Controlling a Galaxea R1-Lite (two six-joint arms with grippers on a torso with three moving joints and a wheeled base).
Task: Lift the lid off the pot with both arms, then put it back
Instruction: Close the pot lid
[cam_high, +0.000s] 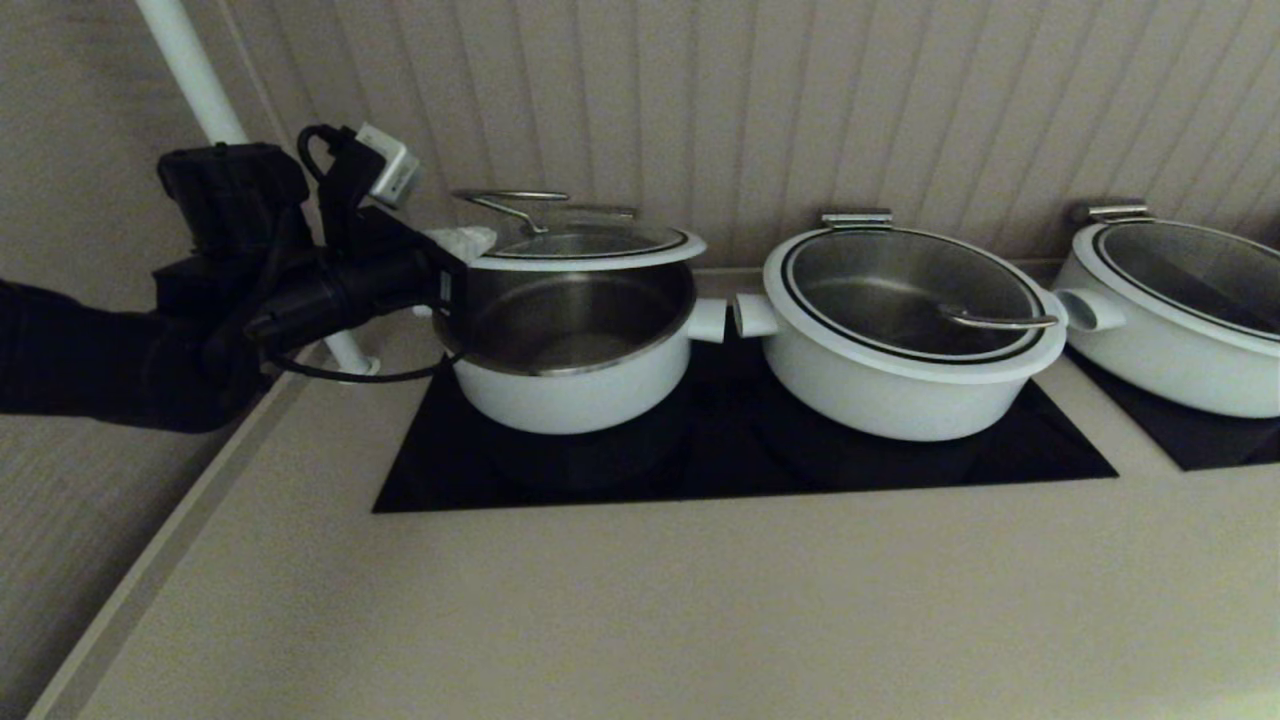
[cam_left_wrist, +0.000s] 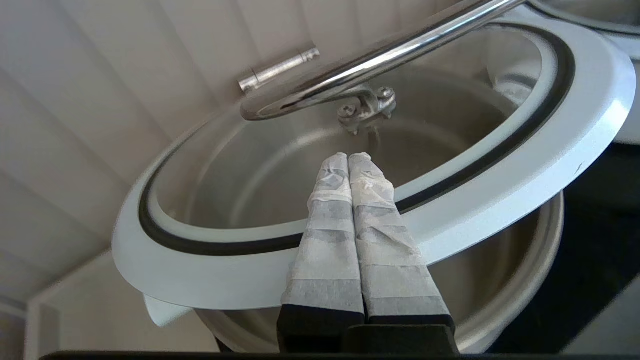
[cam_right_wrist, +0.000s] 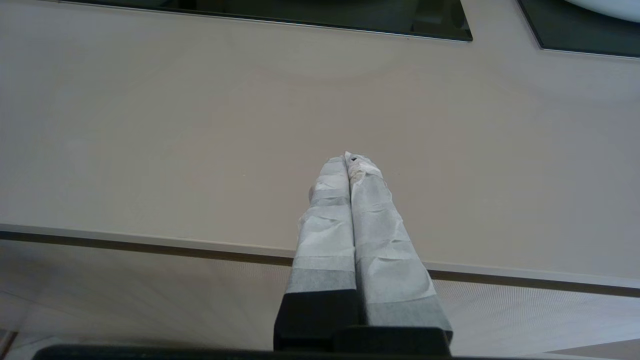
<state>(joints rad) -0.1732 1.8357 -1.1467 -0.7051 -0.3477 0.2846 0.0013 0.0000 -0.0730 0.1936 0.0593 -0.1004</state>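
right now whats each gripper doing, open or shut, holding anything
Left gripper: jaws shut, empty, over the half-open lid of the pot.
Right gripper: jaws shut, empty, over the counter.

The round glass lid (cam_left_wrist: 505, 190) has a white rim and a black inner ring (its arched handle is bright steel); the deep white pot (cam_high: 570, 385) is steel-grey inside, on a black hob panel (cam_high: 740, 470) set in a beige counter (cam_high: 640, 610)

no readable text, no labels, no brand marks, no numbers anywhere in view
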